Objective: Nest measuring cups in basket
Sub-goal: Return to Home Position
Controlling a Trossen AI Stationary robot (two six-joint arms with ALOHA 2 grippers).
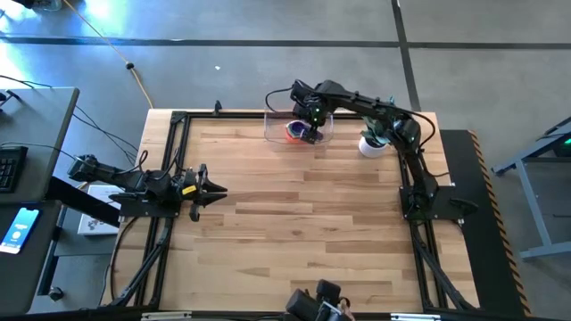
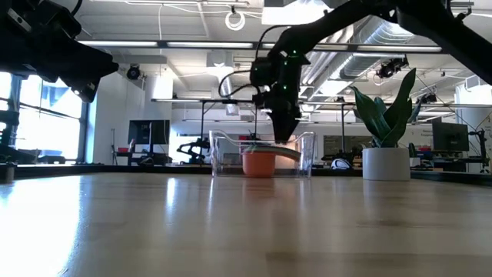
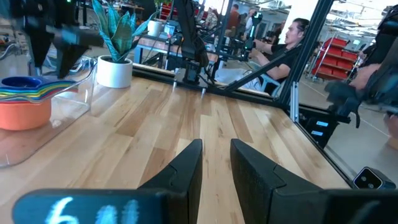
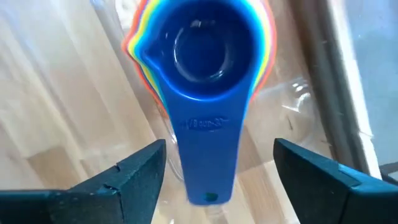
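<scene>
My arms are matte black, jointed, with black cables along them. A green light glows near my right wrist. My fingers are dark, flat, wedge-shaped.

The counter is pale wood in planks, smooth with a soft sheen. On it, the basket is clear, glossy plastic. Inside the basket, the blue cup is smooth, shiny plastic with raised lettering on its handle. Beside the basket, the plant pot looks matt white. The right hand has dull, dark plastic-looking fingers.
</scene>
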